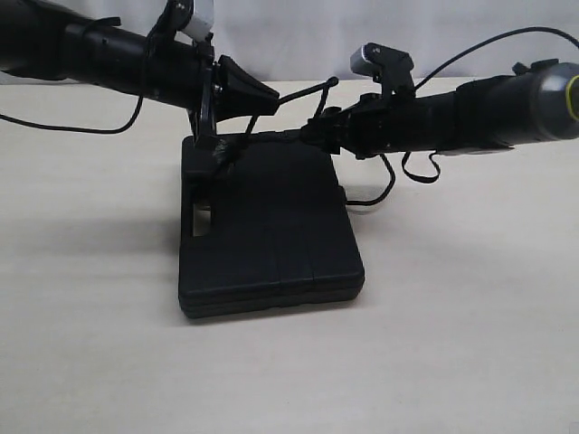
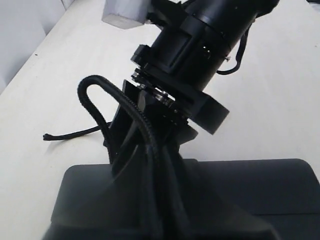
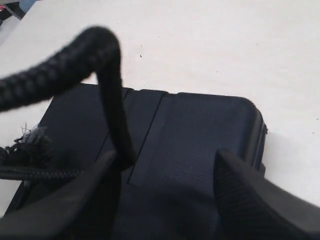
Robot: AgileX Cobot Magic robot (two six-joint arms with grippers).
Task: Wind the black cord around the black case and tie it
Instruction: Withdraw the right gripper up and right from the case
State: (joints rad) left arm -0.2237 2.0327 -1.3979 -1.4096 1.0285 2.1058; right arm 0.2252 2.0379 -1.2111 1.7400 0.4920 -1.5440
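Note:
The black case [image 1: 271, 235] lies flat on the table with its handle slot toward the left. My left gripper [image 1: 217, 152] points mostly sideways to the right, well above the case's far edge, shut on the black cord [image 1: 308, 90], which rises from there to the right. In the left wrist view the cord [image 2: 87, 95] loops up from the shut fingers, and its tip [image 2: 47, 136] lies on the table. My right gripper [image 1: 312, 134] hovers open over the case's far edge. In the right wrist view the cord [image 3: 50, 75] drops beside one finger [image 3: 75, 200], with a frayed knot [image 3: 32, 142] nearby; nothing is between the jaws [image 3: 166, 155] but the case lid [image 3: 200, 125].
The case sits on a beige tabletop [image 1: 470, 316] with a white wall behind. Thin robot cables [image 1: 384, 190] trail on the table at the left [image 1: 72, 128] and hang under the right arm, close to the case's right side.

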